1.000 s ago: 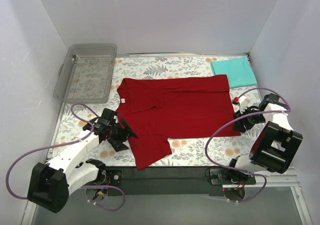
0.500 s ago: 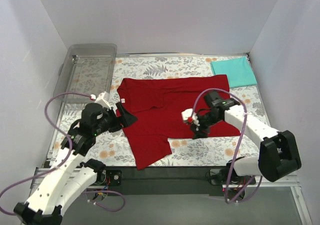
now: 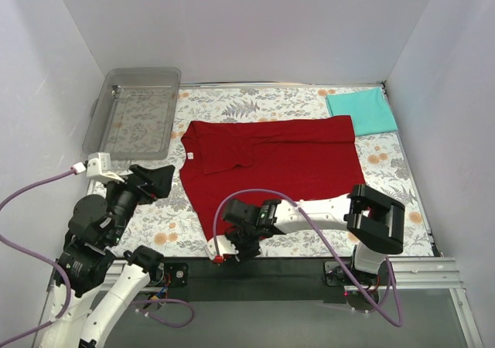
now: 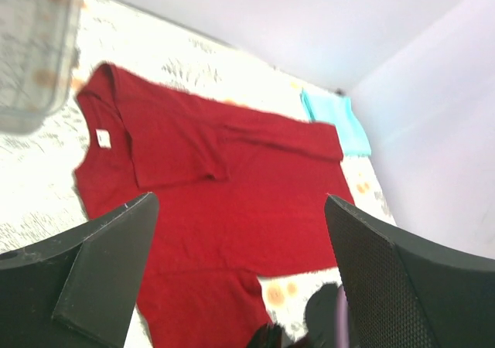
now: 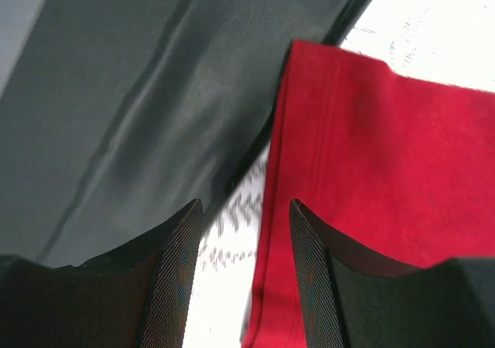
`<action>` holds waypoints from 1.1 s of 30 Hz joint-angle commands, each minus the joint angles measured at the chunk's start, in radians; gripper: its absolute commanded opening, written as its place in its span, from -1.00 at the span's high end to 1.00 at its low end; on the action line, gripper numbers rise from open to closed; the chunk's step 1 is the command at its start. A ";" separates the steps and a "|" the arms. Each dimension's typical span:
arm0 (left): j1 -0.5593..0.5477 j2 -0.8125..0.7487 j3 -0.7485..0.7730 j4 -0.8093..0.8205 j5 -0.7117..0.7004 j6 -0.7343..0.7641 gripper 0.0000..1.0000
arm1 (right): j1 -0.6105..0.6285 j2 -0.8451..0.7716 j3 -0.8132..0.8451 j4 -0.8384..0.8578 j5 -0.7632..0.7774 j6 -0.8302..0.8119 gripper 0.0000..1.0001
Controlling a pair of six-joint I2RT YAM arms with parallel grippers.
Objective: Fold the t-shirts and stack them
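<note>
A dark red t-shirt lies flat in the middle of the table, with one sleeve folded in over its chest. A teal t-shirt lies folded at the back right corner. My left gripper hangs open above the table, left of the red shirt and clear of it; its wrist view looks down on the red shirt and the teal t-shirt. My right gripper reaches across the front to the near sleeve. Its jaws stand open, with the sleeve's hem between them.
A clear plastic tray stands at the back left, also seen in the left wrist view as the tray. The table's dark front edge runs right beside the right gripper. White walls enclose the floral tablecloth.
The left gripper has let go at the shirt's left side, risen and drawn back left, opening wider. The right arm has swept from the right side across to the near sleeve.
</note>
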 commanded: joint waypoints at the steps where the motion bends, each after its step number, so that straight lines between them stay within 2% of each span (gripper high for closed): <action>1: -0.005 -0.025 0.028 -0.006 -0.085 0.051 -0.64 | 0.034 0.032 0.071 0.063 0.100 0.077 0.06; 7: -0.003 -0.075 0.011 0.000 -0.079 0.049 -0.64 | 0.053 0.085 0.101 0.069 0.136 0.094 0.07; 16: -0.003 -0.098 -0.001 -0.001 -0.045 0.055 -0.64 | 0.056 0.125 0.081 0.069 0.149 0.106 0.40; 19: -0.003 -0.099 -0.004 0.002 -0.021 0.071 -0.64 | 0.056 0.121 0.070 0.069 0.154 0.109 0.63; 20: -0.003 -0.098 -0.010 0.007 -0.004 0.077 -0.64 | 0.053 0.121 0.065 0.067 0.151 0.113 0.80; 22: -0.003 -0.095 -0.018 0.014 0.053 0.100 -0.64 | 0.037 0.101 0.065 0.066 0.130 0.116 0.96; 26: -0.003 -0.075 -0.058 0.094 0.232 0.208 -0.66 | -0.036 0.032 0.088 0.006 0.035 0.087 0.97; 28: -0.005 -0.070 -0.101 0.147 0.390 0.308 -0.66 | -0.108 0.001 0.116 -0.041 -0.085 0.059 0.97; 31: -0.005 -0.064 -0.161 0.264 0.543 0.414 -0.65 | -0.203 -0.019 0.145 -0.106 -0.255 0.027 0.97; 32: -0.003 -0.058 -0.171 0.289 0.656 0.515 -0.65 | -0.223 -0.019 0.148 -0.112 -0.289 0.024 0.97; 33: -0.005 -0.050 -0.182 0.293 0.698 0.563 -0.65 | -0.248 -0.016 0.148 -0.117 -0.336 0.027 0.97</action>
